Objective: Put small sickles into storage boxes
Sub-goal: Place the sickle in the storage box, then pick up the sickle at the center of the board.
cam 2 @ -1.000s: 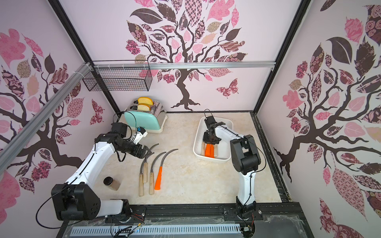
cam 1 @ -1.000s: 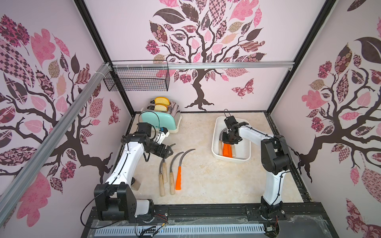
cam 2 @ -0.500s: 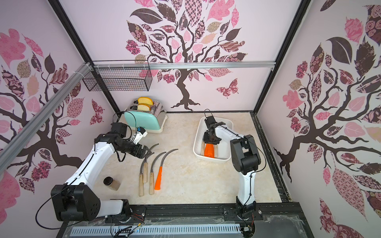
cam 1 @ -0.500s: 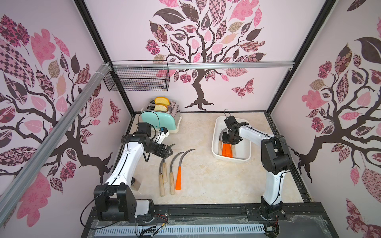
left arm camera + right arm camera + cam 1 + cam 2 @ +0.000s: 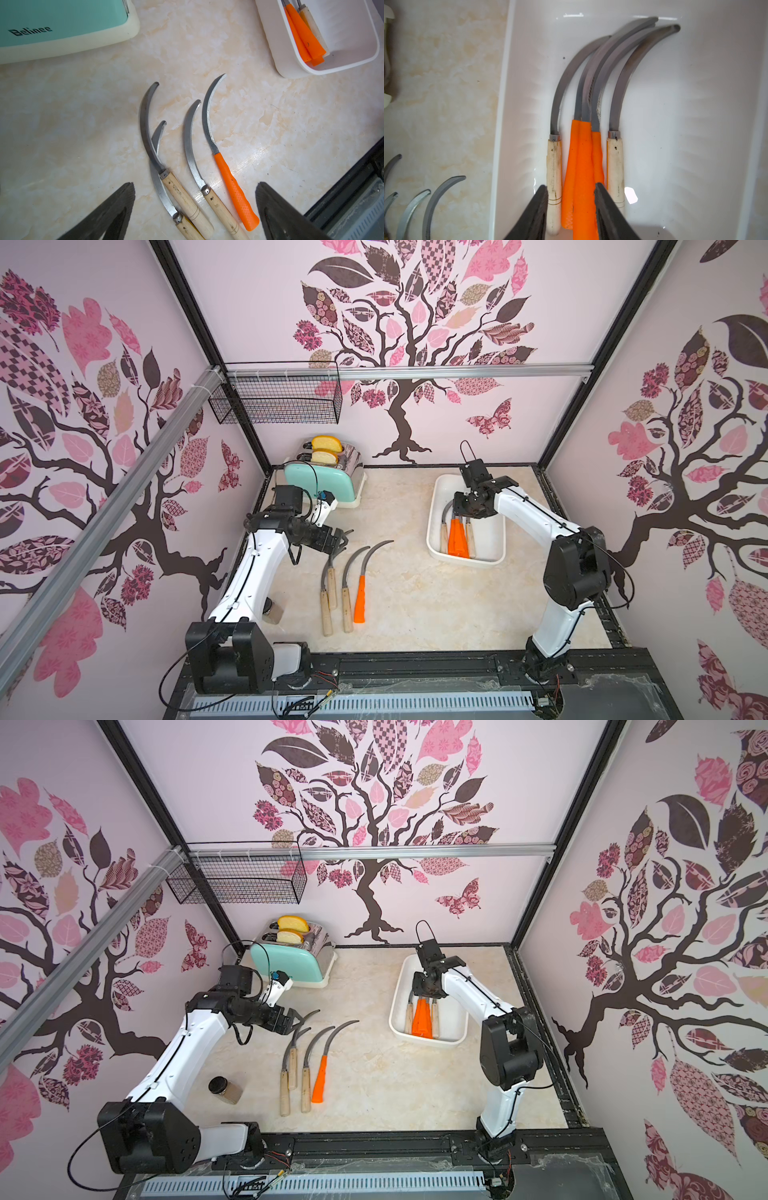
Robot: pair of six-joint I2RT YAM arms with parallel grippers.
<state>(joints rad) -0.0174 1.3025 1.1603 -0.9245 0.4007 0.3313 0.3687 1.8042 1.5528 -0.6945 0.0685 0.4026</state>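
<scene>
Several small sickles lie side by side on the marble tabletop: three with wooden handles [image 5: 347, 605] [image 5: 185, 199] and one with an orange handle [image 5: 360, 597] [image 5: 320, 1079] [image 5: 234, 187]. My left gripper [image 5: 343, 539] [image 5: 299, 1021] [image 5: 195, 185] hangs open well above their blades, holding nothing. The white storage box [image 5: 432, 531] [image 5: 397, 1011] [image 5: 502, 104] holds several more sickles [image 5: 457, 535] [image 5: 583, 166], orange handles between two wooden ones. My right gripper [image 5: 459, 517] [image 5: 424, 999] [image 5: 570, 186] is just over the box, its jaws apart above those handles.
A mint toaster [image 5: 324, 483] [image 5: 286, 965] [image 5: 62, 27] with bread stands at the back left. A black wire basket [image 5: 278, 398] hangs on the rail above it. A small jar [image 5: 224, 1090] lies by the left arm's base. A black rail [image 5: 415, 664] borders the front.
My right gripper's jaws have parted over the orange handles in the box. The left arm and the sickles on the table have not moved.
</scene>
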